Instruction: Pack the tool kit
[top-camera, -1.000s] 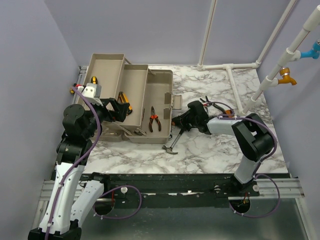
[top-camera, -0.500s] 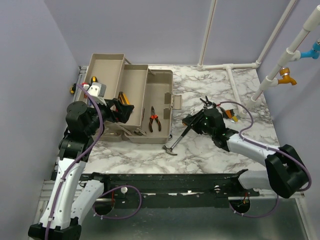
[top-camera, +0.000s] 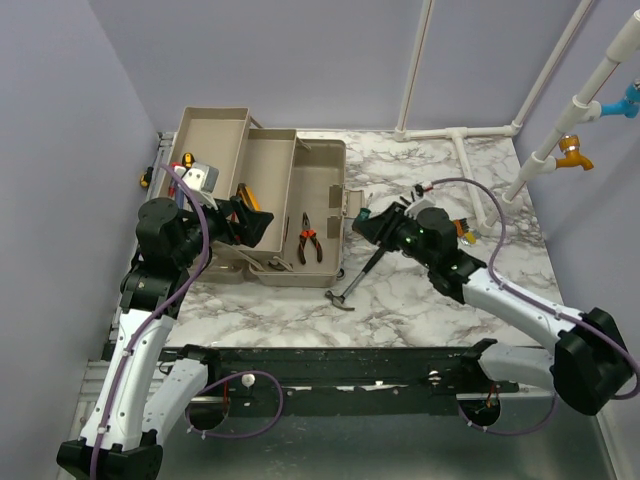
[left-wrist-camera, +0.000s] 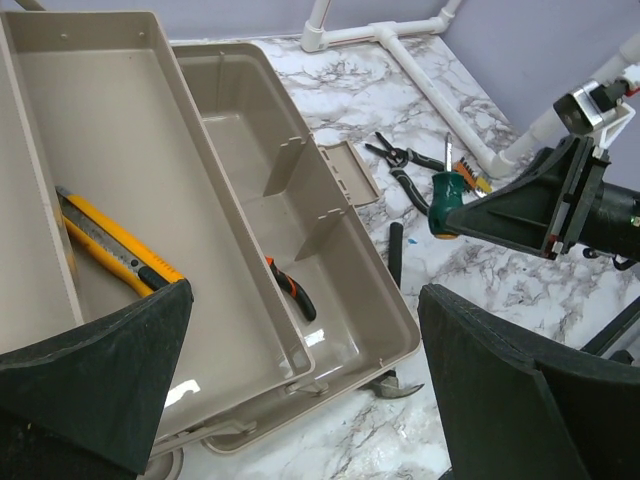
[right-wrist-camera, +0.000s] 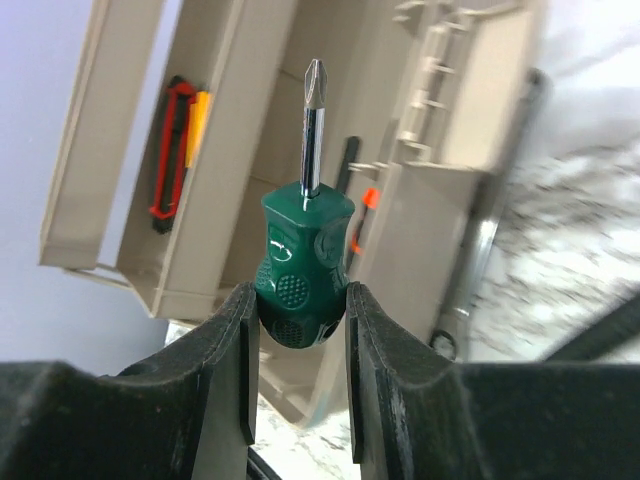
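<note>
Right claw clamps the green screwdriver by its handle, tip up.

I can read no word, number or brand anywhere. The screwdriver clamped in my right gripper shows only a dimpled pattern on its green handle. The toolbox walls are plain beige.

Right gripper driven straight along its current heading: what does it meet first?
Likely the toolbox: the right gripper's fingers point toward it. Depth unclear.
</note>
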